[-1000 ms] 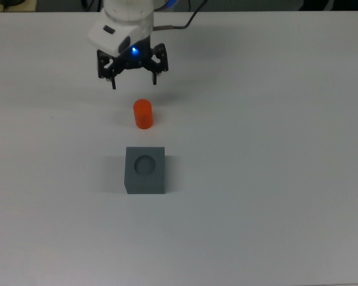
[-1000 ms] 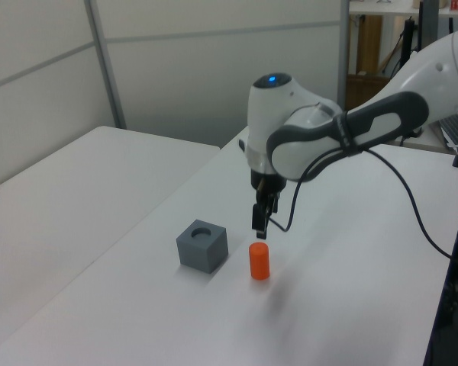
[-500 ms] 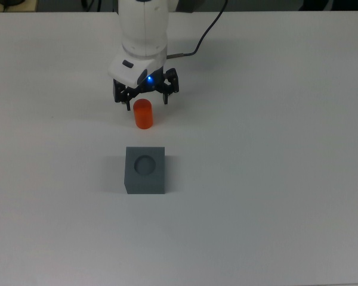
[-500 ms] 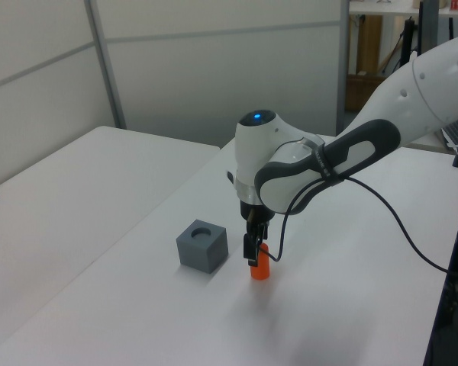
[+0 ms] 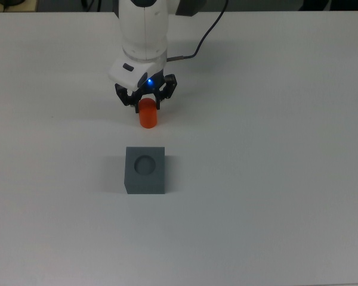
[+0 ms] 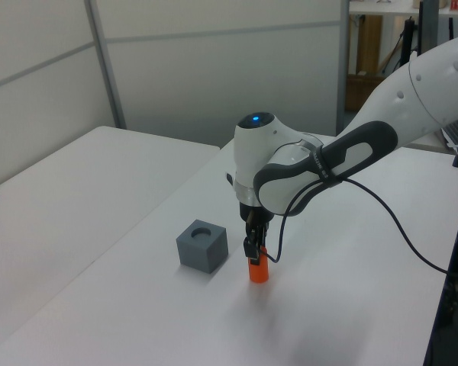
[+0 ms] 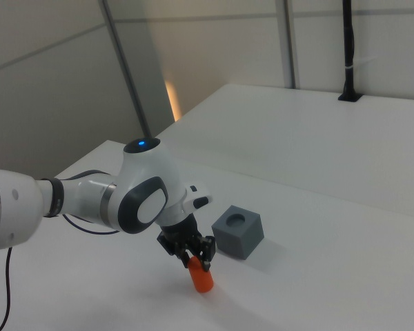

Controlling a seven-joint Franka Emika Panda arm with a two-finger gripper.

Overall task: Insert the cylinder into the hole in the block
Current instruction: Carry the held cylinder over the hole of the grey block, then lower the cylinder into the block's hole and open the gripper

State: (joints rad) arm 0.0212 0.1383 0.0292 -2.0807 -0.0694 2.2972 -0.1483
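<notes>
Seen from the top view's lower edge and working away from it, first the block (image 5: 145,170) (image 6: 202,246) (image 7: 238,231) on the white table (image 5: 274,179): dark grey, square on top, round hole facing up and unfilled. Just beyond, apart from the block and not touching it, the cylinder (image 5: 147,117) (image 6: 258,273) (image 7: 202,277) — bright orange-red, its lower end at the table surface. Directly over it, the gripper (image 5: 147,102) (image 6: 254,248) (image 7: 191,254), pointing down, black fingers (image 5: 161,97) drawn in against either side of the cylinder's upper part and pinching it, with no gap to be made out between fingers and orange. Only the lower half or so of the cylinder on show in the left view, the rest covered by a finger; in the right view, likewise, top end tucked between the fingers. Blue light glowing on the white wrist just above. Farther back, the white arm (image 6: 351,145) rising out of the top view's upper edge and so cut off there, with a dark cable (image 5: 209,33) trailing from the wrist toward the same edge. Contact between pads and cylinder hidden from above by the gripper body — judged from the fingers' closeness alone.
</notes>
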